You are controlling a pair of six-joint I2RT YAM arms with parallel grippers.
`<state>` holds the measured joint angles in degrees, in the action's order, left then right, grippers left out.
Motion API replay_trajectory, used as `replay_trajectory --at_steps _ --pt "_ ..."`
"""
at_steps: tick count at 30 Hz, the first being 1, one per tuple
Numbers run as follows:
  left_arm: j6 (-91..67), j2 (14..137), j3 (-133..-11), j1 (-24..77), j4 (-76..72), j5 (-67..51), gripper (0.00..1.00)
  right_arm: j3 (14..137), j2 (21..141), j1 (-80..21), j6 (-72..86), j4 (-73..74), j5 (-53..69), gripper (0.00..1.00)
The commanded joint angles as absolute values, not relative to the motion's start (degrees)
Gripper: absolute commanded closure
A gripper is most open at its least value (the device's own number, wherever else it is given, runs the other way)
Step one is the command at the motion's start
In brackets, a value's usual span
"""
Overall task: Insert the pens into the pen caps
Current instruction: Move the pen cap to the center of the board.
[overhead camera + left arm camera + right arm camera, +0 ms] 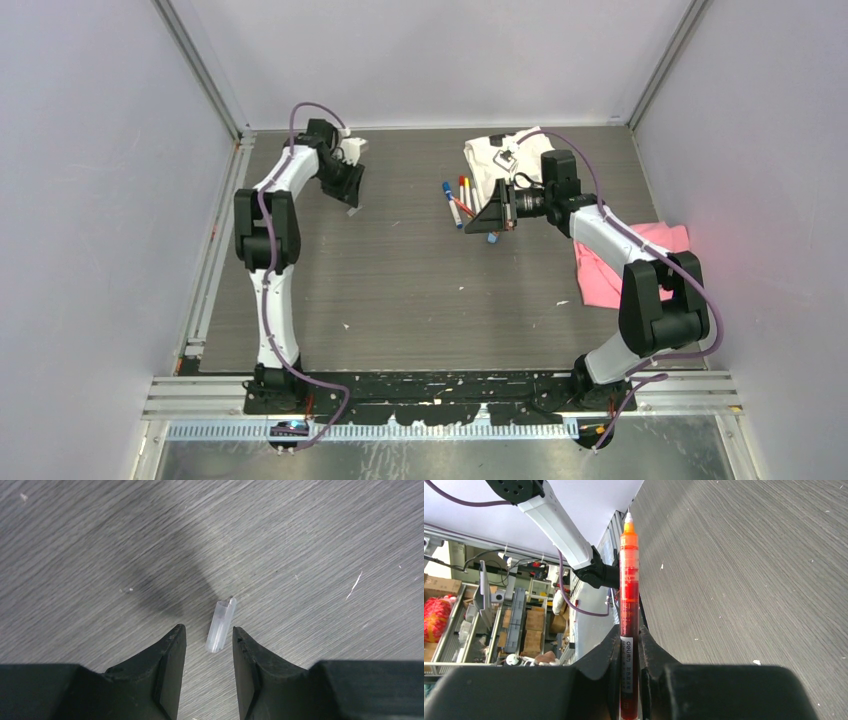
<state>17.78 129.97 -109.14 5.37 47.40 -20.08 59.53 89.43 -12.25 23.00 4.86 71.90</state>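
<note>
Bearing "deli" lettering, red pen (629,595) sits in right pincer (629,634).

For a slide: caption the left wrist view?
Left gripper, jaws apart, flanks a translucent pen cap lying on the table.

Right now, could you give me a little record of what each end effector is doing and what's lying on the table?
Left end effector: open, jaws either side of a clear pen cap lying on the table
Right end effector: shut on an orange-red pen, uncapped tip pointing away
Loose pens: lying beside the white cloth
Pink cloth: on the table's right side
</note>
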Motion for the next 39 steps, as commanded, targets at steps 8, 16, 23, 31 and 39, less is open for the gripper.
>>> replay_trajectory --at_steps 8,16,23,31,39 --pt "21.5 132.3 -113.2 7.9 51.6 -16.7 0.63 61.7 89.1 -12.0 22.3 4.0 73.1 0.99" --pt "23.1 131.5 -110.6 8.5 52.0 -14.8 0.67 61.6 88.7 -11.9 22.3 4.0 73.1 0.99" --pt "23.6 130.7 -106.7 10.6 50.6 -12.1 0.75 61.5 87.9 -11.9 22.3 4.0 73.3 0.99" --pt "23.7 126.6 -99.2 13.5 47.6 -13.0 0.97 61.0 86.5 -11.6 21.6 4.1 73.4 0.99" --pt "31.0 107.8 -77.6 18.2 38.6 -24.4 0.99 63.5 84.9 -11.3 5.8 19.2 71.4 0.99"
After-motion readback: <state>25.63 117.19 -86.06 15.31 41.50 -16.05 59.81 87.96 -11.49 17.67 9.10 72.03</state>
